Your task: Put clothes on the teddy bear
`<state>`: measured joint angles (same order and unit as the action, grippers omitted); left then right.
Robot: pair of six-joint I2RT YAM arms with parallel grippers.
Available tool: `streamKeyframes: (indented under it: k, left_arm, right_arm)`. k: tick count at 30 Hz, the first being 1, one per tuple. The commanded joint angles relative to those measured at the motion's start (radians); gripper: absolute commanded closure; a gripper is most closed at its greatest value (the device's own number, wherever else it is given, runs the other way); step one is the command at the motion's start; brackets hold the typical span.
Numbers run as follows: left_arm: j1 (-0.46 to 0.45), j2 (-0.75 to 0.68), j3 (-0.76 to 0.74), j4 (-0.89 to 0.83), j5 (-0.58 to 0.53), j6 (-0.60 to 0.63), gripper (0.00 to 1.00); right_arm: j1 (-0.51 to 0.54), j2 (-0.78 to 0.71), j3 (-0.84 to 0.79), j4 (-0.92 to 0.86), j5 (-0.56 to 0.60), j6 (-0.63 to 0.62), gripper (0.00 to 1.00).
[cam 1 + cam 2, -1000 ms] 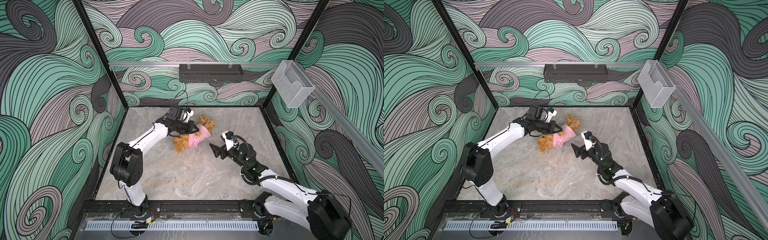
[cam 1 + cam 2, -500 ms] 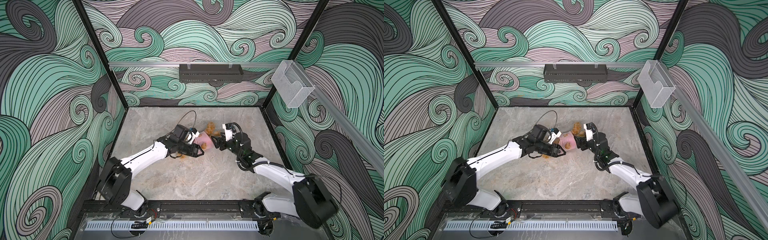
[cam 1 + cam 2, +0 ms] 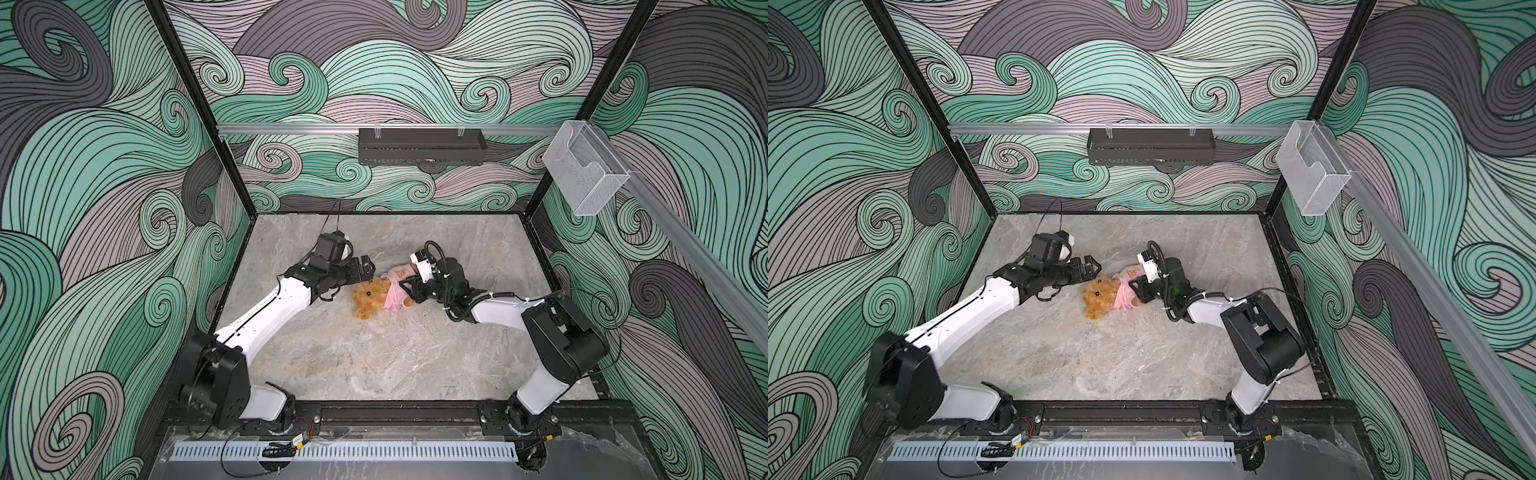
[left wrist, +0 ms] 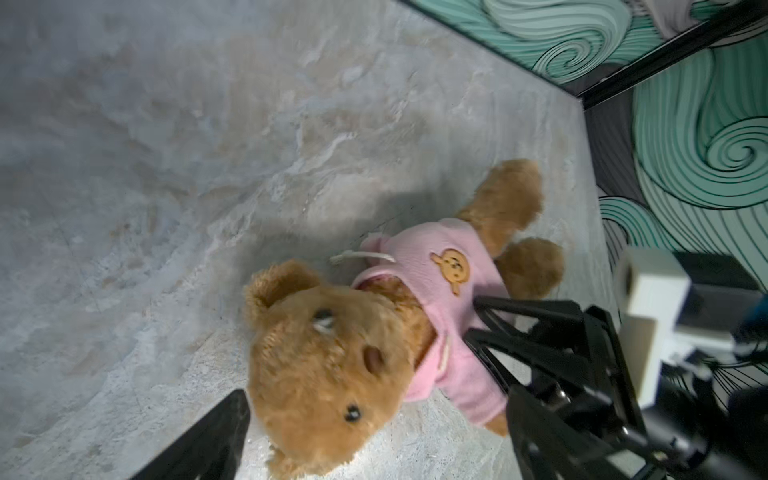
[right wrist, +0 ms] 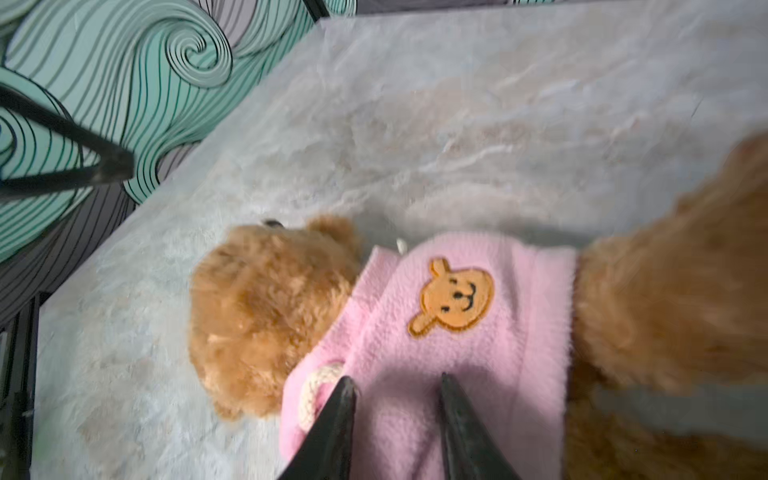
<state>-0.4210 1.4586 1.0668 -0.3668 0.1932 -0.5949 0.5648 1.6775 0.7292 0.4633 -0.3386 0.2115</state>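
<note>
Golden-brown plush: the small curly-furred teddy bear (image 3: 368, 297) (image 3: 1098, 297) (image 4: 324, 365) (image 5: 257, 307) had round ears, dark bead eyes and a dark nose, its face turned upward.
Bear's place: it lay flat on the grey marbled tabletop (image 3: 374, 365) (image 3: 1100, 365), around the middle, head toward the left arm and legs toward the right arm.
Bear's clothing: a pink fleece garment (image 3: 392, 293) (image 3: 1125, 293) (image 4: 436, 266) (image 5: 457, 353) covered the torso from neck to hips, and the legs stuck out bare past the hem.
Patch: an orange bear-face patch (image 4: 453, 266) (image 5: 455, 301) sat on the chest.
Cord: a cream drawstring (image 4: 361, 255) (image 5: 320, 382) trailed at the collar.
Left gripper (image 3: 369, 273) (image 3: 1092, 269) (image 4: 374, 415): its black jaws were spread wide and held nothing, just beside the bear's head.
Right gripper (image 3: 405, 286) (image 3: 1133, 286) (image 4: 473, 318) (image 5: 397, 386): its tips stood a narrow gap apart and pressed on the pink fleece at the bear's side. Whether they pinched the cloth could not be told.
Edges: the bear was well apart from every table edge and from the swirl-patterned walls (image 3: 124, 208) (image 3: 851, 208).
Open room: bare tabletop stretched between the bear and the front rail (image 3: 395, 409) (image 3: 1121, 409), with more bare surface behind it toward the back wall.
</note>
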Motion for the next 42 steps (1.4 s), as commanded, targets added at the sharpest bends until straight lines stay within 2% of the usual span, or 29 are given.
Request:
streamKeyframes:
  k: [1, 8, 14, 18, 21, 24, 29, 34, 42]
  left_arm:
    - [-0.004, 0.123, 0.062, -0.046, 0.159, -0.042, 0.01]
    - [-0.001, 0.211, 0.053, 0.049, 0.239, -0.071, 0.01]
    - [-0.003, 0.257, 0.031, 0.098, 0.387, -0.051, 0.01]
    - [-0.003, 0.27, 0.004, 0.099, 0.424, -0.017, 0.03]
    - [-0.005, 0.278, -0.014, 0.11, 0.454, 0.003, 0.11]
    - [-0.004, 0.282, -0.009, 0.104, 0.456, 0.034, 0.23]
    - [-0.004, 0.294, 0.02, 0.091, 0.455, 0.102, 0.51]
    - [-0.004, 0.272, 0.035, 0.115, 0.456, 0.171, 0.65]
    - [-0.008, 0.143, 0.047, 0.156, 0.435, 0.354, 0.85]
  right_arm:
    - [0.035, -0.032, -0.092, -0.004, 0.019, 0.03, 0.68]
    - [0.078, -0.063, -0.235, 0.05, 0.072, 0.094, 0.72]
    - [0.09, -0.034, -0.243, 0.071, 0.073, 0.104, 0.73]
    - [0.092, -0.032, -0.237, 0.075, 0.078, 0.107, 0.73]
    - [0.091, -0.043, -0.234, 0.062, 0.088, 0.102, 0.72]
    - [0.091, -0.077, -0.223, 0.024, 0.103, 0.083, 0.68]
    - [0.089, -0.197, -0.186, -0.11, 0.162, 0.018, 0.52]
    - [0.064, -0.371, -0.149, -0.269, 0.232, -0.069, 0.33]
    - [-0.071, -0.603, -0.072, -0.418, 0.189, -0.136, 0.19]
